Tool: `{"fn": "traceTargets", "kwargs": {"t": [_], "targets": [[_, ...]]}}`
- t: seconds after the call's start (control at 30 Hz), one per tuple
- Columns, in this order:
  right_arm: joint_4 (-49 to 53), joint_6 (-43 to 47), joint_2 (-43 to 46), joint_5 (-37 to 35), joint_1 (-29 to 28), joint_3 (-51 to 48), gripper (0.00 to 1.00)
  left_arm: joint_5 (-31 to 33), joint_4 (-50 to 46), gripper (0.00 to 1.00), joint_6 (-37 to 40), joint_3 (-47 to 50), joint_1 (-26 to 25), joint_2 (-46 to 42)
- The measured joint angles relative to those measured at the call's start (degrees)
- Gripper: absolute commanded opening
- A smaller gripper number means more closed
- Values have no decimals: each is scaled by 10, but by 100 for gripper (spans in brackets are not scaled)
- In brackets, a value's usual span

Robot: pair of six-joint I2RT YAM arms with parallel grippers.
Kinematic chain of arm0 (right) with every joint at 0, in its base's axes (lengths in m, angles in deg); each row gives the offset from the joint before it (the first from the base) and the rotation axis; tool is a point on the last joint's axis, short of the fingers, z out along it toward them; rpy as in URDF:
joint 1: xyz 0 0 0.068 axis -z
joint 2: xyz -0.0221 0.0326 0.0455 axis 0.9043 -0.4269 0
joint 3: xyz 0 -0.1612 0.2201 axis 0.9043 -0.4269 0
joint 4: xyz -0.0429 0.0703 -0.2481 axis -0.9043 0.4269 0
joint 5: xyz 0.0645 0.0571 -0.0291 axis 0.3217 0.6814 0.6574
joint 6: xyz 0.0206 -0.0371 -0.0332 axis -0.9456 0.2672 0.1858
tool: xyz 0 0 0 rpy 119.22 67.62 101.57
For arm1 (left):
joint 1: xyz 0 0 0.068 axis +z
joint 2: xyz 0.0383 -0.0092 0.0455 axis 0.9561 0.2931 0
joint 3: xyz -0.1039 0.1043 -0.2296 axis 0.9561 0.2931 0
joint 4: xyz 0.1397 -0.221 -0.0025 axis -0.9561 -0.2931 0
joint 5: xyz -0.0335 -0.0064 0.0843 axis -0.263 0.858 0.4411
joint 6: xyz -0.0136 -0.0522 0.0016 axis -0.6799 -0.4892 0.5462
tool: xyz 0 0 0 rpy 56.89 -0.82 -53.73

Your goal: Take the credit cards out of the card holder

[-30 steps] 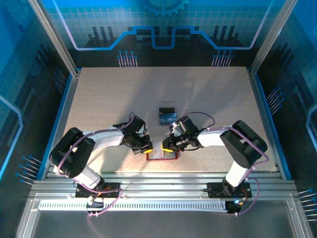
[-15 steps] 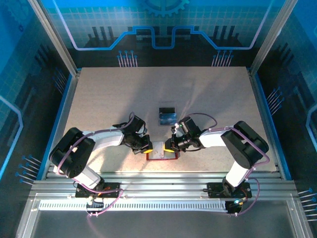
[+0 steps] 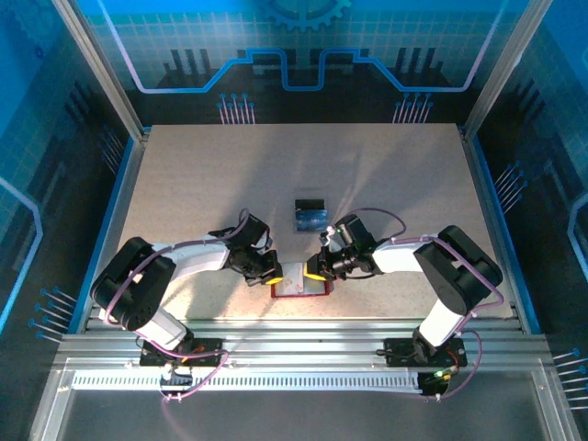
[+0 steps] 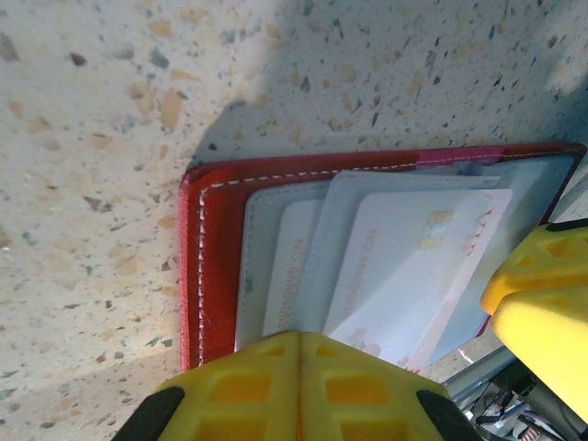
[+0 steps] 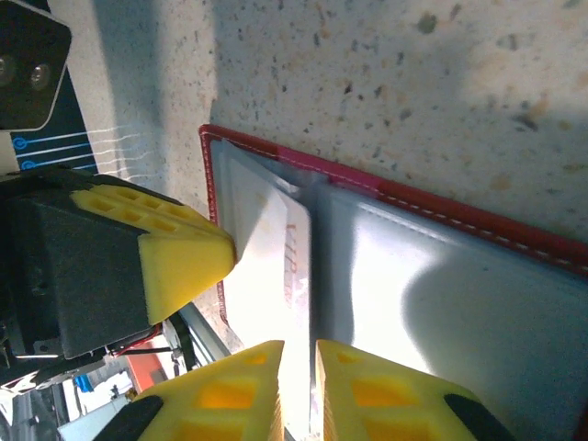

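— Two credit cards (image 3: pixel 310 214) lie out; card holder (image 3: pixel 300 287) open by the near edge, left gripper (image 4: pixel 299 344) clenched over it.
— Seemingly the right gripper (image 5: pixel 299 354) is about to pinch the pale card (image 5: pixel 276 266); that thin hold may slip.

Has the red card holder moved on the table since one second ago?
No. The card holder lies at the same spot, as close to the near edge of the table as before.

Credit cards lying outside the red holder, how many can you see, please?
2: a flat black card and a flat blue card beside it, beyond the red folding holder; more may be hidden.
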State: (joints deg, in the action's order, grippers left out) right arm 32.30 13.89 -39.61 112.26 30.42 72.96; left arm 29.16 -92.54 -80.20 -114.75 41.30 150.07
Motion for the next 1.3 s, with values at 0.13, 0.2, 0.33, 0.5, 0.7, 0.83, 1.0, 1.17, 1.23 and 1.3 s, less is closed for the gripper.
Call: {"fn": "traceTargets", "kwargs": {"t": [0.13, 0.2, 0.33, 0.5, 0.7, 0.83, 1.0, 1.17, 1.23, 1.3], "targets": [[-15, -4, -16, 11, 0, 0, 18, 0, 0, 7, 0, 0, 0, 0], [-24, -8, -25, 15, -1, 0, 18, 0, 0, 7, 0, 0, 0, 0], [-34, -12, -30, 17, -1, 0, 17, 0, 0, 7, 0, 0, 0, 0], [-47, -17, -36, 20, -2, 0, 16, 0, 0, 7, 0, 0, 0, 0], [-51, -21, -36, 21, -3, 0, 16, 0, 0, 7, 0, 0, 0, 0], [-53, -23, -36, 21, -7, 0, 14, 0, 0, 7, 0, 0, 0, 0], [-53, -23, -36, 21, -7, 0, 14, 0, 1, 7, 0, 1, 0, 0], [-52, -23, -36, 21, -7, 0, 14, 0, 1, 7, 0, 1, 0, 0], [-53, -23, -36, 21, -8, 0, 14, 0, 1, 7, 0, 1, 0, 0], [-53, -23, -36, 21, -9, 0, 14, 0, 1, 7, 0, 1, 0, 0]]}}
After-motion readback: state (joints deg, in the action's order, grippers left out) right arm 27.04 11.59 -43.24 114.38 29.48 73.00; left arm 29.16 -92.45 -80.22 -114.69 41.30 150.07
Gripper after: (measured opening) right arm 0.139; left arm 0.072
